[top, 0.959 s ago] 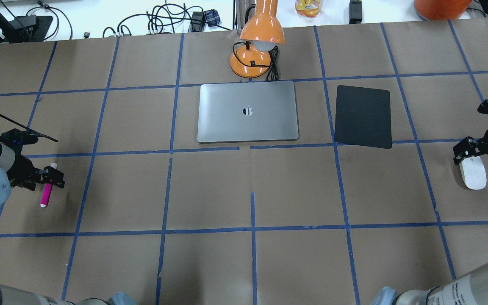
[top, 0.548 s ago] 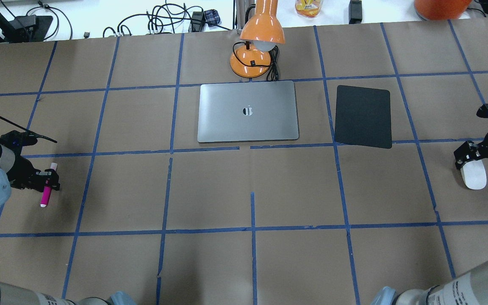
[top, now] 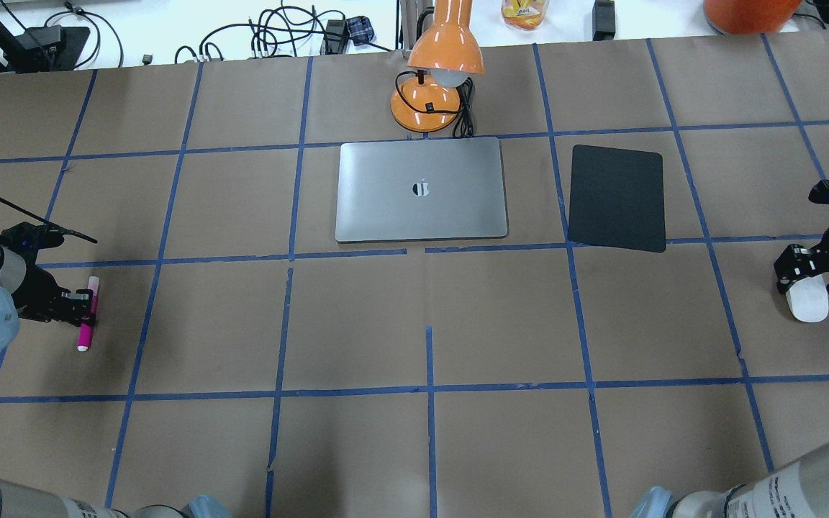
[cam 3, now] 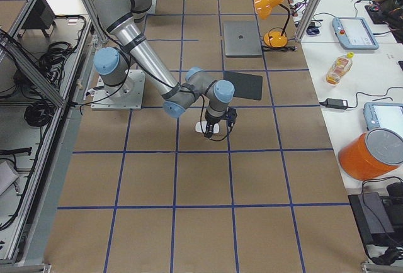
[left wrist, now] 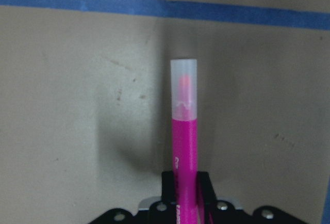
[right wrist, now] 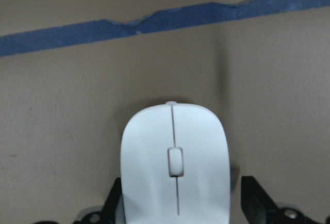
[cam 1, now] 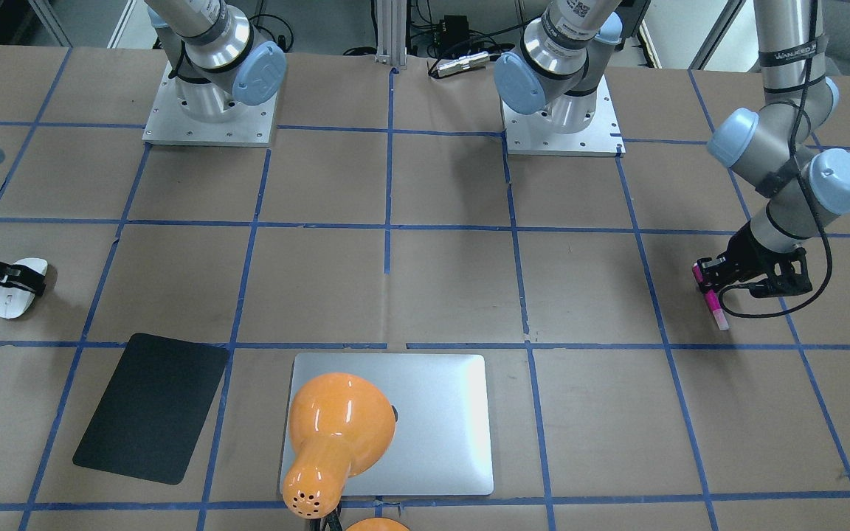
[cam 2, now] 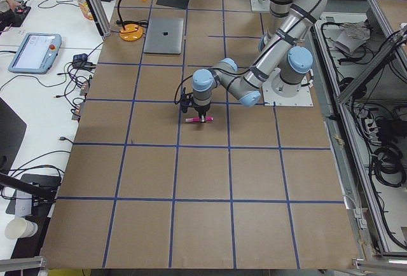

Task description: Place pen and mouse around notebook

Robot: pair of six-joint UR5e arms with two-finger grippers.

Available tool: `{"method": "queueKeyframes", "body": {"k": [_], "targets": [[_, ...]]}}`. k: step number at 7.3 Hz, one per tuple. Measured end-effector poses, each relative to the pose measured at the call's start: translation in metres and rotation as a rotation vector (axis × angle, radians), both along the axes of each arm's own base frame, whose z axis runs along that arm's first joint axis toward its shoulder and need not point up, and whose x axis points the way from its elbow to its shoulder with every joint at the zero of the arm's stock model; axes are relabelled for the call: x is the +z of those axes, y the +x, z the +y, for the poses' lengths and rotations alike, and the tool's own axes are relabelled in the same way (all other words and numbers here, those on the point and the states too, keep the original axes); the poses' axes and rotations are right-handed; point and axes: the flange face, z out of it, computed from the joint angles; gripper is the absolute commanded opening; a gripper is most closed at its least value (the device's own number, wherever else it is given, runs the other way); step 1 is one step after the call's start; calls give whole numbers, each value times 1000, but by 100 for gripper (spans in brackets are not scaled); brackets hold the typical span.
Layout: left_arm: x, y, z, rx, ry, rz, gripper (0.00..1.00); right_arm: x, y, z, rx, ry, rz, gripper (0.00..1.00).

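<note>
The magenta pen [top: 86, 321] lies at the table's far left, and my left gripper [top: 84, 300] is shut on its middle; in the left wrist view the pen [left wrist: 184, 131] runs straight out from between the fingers, capped end forward. At the far right the white mouse [top: 809, 302] rests on the paper. My right gripper [top: 812, 275] is open and straddles its rear; in the right wrist view one finger touches the mouse [right wrist: 175, 162] and a thin gap shows at the other. The closed silver notebook [top: 422, 191] lies at the centre back, far from both.
An orange desk lamp [top: 436, 79] stands just behind the notebook, its cord beside the base. A thin black mat [top: 617, 198] lies to the notebook's right. Blue tape lines grid the brown paper. Cables and other gear sit beyond the table's back edge.
The left fingers closed onto the pen, which turned slightly and shifted right. The right fingers drew in closer around the mouse and the wrist moved a little.
</note>
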Motion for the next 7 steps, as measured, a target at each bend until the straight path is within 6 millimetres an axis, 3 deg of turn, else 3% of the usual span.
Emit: {"method": "queueKeyframes", "body": {"k": [1,2,3,5,7], "targets": [[11,-9,-1,13,-6,1,0,1,0,0,0,-1,1,60],[28,-33,-3,13,-8,30,0,3,1,0,0,-3,2,59],[48,-74,-7,-3,-10,59,0,3,1,0,0,-3,4,59],[89,-176,-10,36,-30,64,0,9,-1,-2,0,-11,14,59],[103,-273,-6,310,-35,66,0,30,0,-10,3,-46,37,59]]}}
